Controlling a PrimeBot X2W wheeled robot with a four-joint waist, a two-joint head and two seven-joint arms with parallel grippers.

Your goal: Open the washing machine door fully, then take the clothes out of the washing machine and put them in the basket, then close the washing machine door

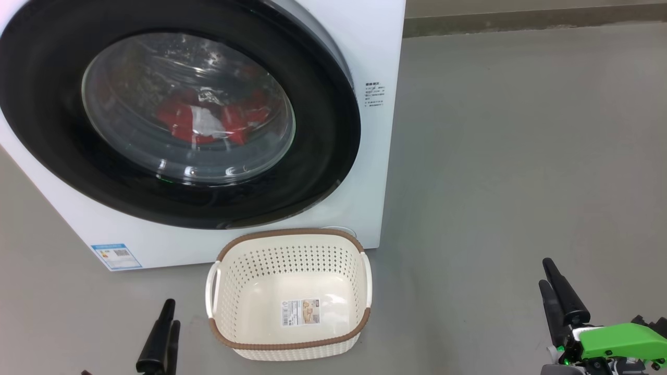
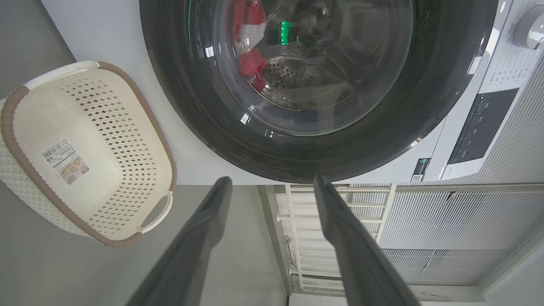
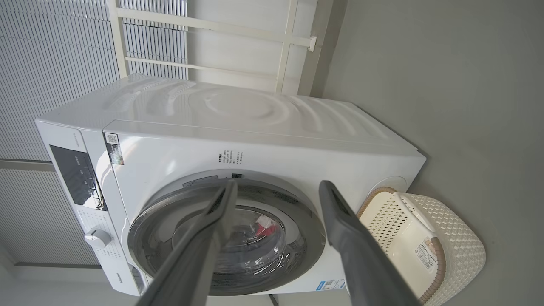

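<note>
The white washing machine (image 1: 375,57) stands at the upper left on the floor. Its door (image 1: 323,130), with a black rim and a glass bowl, stands slightly ajar. Red and white clothes (image 1: 208,122) show through the glass in the drum. The cream basket (image 1: 292,233) sits on the floor just in front of the machine, with nothing in it but a paper label. My left gripper (image 1: 172,315) is low at the left of the basket, and my right gripper (image 1: 544,272) is at the far lower right. Both are open and hold nothing. The left wrist view shows open fingers (image 2: 273,180) below the door (image 2: 204,106) and beside the basket (image 2: 127,140).
Grey floor (image 1: 521,156) spreads wide to the right of the machine. A skirting strip (image 1: 521,21) runs along the far wall. The control panel and knob (image 2: 527,27) sit on the machine's top front. A white rail frame and ribbed panels (image 3: 63,51) stand behind the machine.
</note>
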